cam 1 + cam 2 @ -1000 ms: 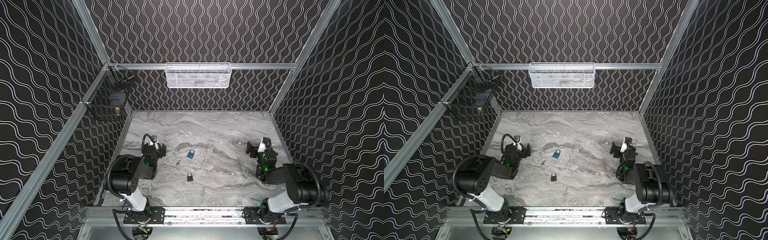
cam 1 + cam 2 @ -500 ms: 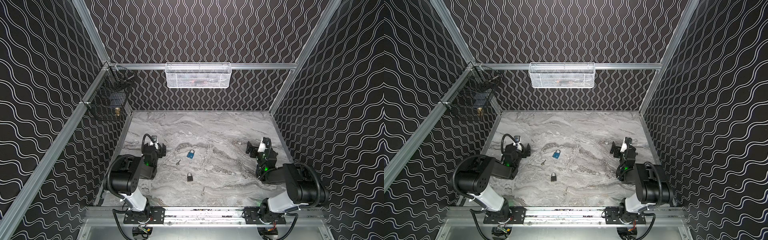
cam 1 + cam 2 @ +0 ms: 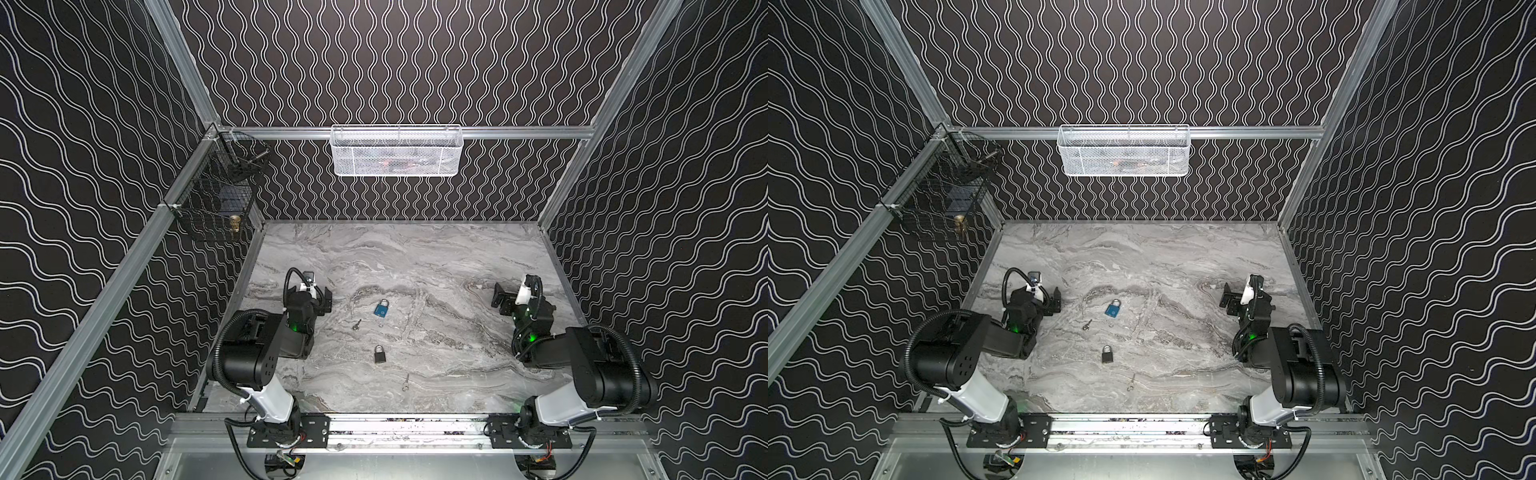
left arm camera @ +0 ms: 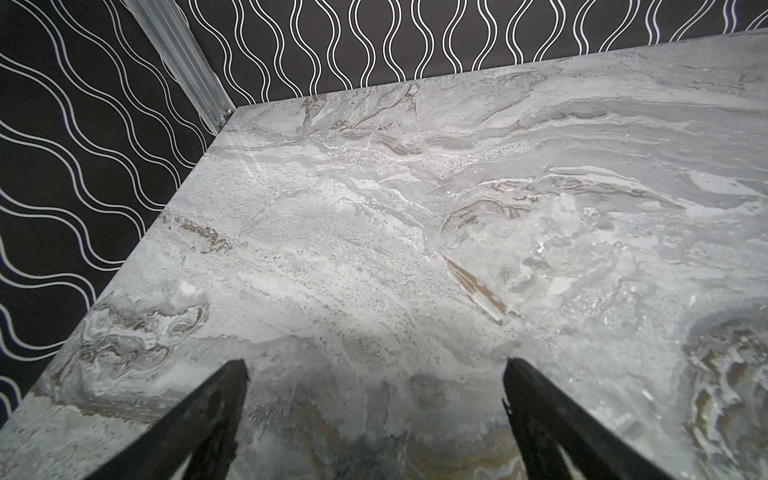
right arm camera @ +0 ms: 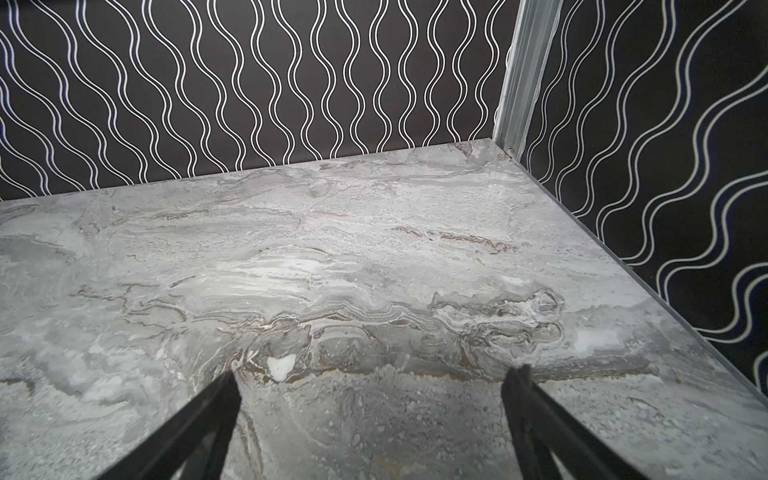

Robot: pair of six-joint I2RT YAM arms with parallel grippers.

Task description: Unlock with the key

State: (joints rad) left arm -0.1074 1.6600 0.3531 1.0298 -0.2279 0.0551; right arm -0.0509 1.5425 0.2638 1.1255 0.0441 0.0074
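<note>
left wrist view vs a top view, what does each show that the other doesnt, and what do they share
Only the left wrist view: the fingers of the left gripper up close, spread wide with bare marble between them, nothing held.

Only a top view: the blue padlock, the black padlock, a key beside the blue one, a second key nearer the front rail, the right gripper and the white basket.

Both: the marble table and the wavy-patterned wall.
</note>
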